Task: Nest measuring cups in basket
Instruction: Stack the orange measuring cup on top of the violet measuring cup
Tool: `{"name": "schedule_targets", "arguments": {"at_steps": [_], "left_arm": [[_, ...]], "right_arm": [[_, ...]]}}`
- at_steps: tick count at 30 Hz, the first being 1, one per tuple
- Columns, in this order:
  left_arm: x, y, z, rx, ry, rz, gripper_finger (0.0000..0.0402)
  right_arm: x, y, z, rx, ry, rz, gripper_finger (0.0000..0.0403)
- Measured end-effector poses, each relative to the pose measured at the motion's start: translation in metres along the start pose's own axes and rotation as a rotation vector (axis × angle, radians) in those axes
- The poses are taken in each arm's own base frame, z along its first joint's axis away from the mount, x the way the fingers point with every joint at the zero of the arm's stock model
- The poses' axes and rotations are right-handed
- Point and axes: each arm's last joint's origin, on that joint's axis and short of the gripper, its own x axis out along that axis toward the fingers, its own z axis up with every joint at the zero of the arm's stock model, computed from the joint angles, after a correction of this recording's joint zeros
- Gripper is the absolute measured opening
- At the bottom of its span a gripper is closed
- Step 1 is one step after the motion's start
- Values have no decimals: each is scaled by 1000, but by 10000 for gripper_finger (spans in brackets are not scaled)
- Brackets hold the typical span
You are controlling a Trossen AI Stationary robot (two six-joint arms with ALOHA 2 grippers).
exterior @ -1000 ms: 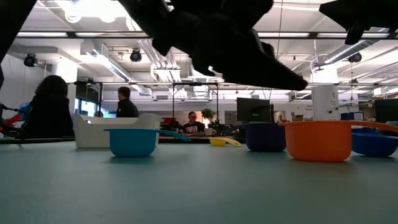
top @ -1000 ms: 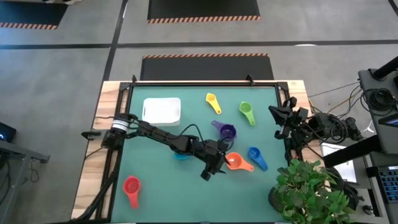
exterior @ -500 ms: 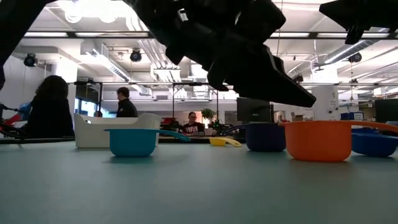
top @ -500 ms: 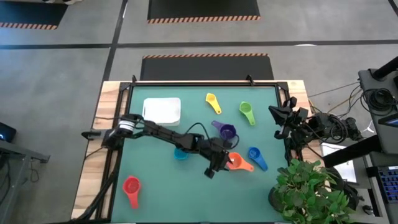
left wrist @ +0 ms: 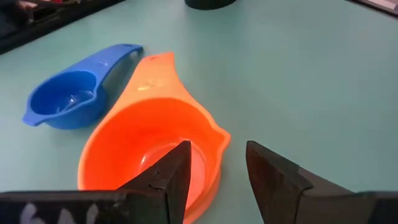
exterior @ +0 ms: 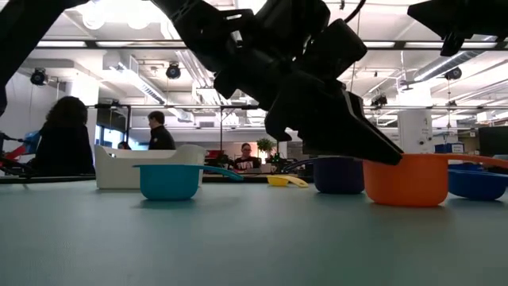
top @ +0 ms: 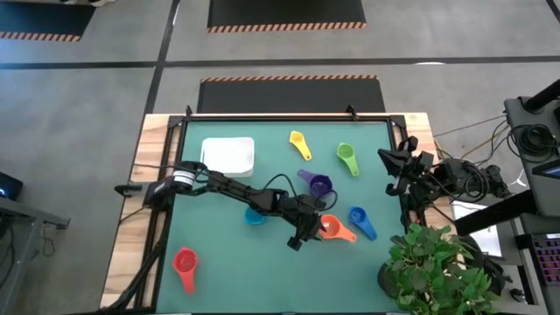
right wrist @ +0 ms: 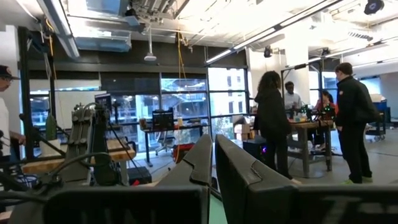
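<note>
The orange measuring cup (top: 332, 229) stands upright on the green mat, handle toward the right edge. My left gripper (left wrist: 217, 149) is open and slants down at the cup's left side. One finger (left wrist: 177, 171) is over the bowl and the other (left wrist: 270, 177) outside it, with the rim wall (left wrist: 214, 152) between them. I cannot tell whether either finger touches it. The dark blue cup (top: 360, 219) lies just right of the orange one. The white basket (top: 228, 155) sits at the far left. My right gripper (right wrist: 214, 163) is shut and raised at the table's right edge.
Loose cups lie about the mat: yellow (top: 298, 143), green (top: 346, 157), purple (top: 318, 184), red (top: 185, 262), and light blue (top: 255, 216) partly under my left arm. A potted plant (top: 437, 271) stands at the near right corner. People stand in the room beyond the table.
My left gripper has gone down and toward the table's right edge, onto the orange cup. Its fingertips now reach the cup's rim. The cup has stayed where it was.
</note>
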Motion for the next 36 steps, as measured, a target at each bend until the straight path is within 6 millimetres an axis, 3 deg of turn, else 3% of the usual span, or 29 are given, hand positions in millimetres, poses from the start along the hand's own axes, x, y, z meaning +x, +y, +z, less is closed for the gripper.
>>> {"name": "schedule_targets", "arguments": {"at_steps": [10, 25, 36], "left_arm": [[1, 0, -3, -29, 17, -5, 104], [1, 0, -4, -72, 33, 19, 7], [-13, 2, 14, -135, -8, 29, 2]], "right_arm": [[0, 0, 0, -3, 0, 0, 9], [0, 0, 0, -3, 0, 0, 9], [0, 0, 0, -3, 0, 0, 9]]}}
